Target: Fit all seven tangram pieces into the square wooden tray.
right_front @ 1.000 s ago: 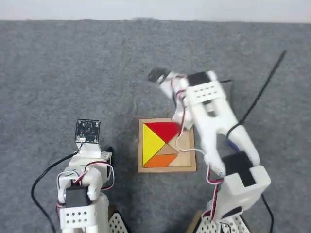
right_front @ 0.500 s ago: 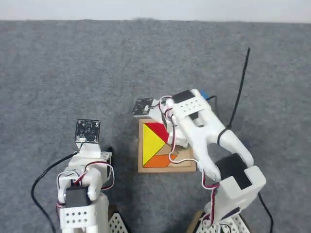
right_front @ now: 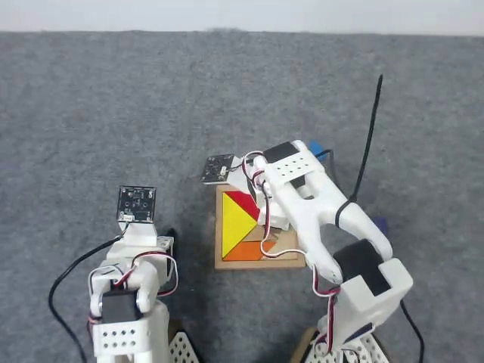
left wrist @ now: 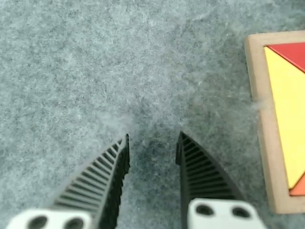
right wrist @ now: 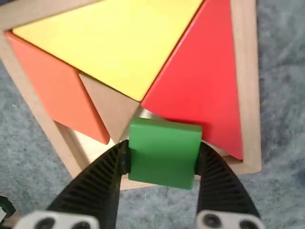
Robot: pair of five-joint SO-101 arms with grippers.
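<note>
Fingers [right wrist: 102, 183] of right gripper [right wrist: 162, 152]: clamped on green square wooden piece [right wrist: 164, 143], poised over bare part of square wooden tray [right wrist: 245, 47], next to red triangle [right wrist: 200, 86] & plain-wood triangle [right wrist: 112, 107]; touching tray floor or not, can't tell. Also seated in tray: yellow triangle [right wrist: 119, 43], orange piece [right wrist: 57, 90]. Left gripper [left wrist: 153, 138]: narrow gap btwn fingers, holding nothing, above grey felt tabletop [left wrist: 95, 57], just off tray's edge.
</note>
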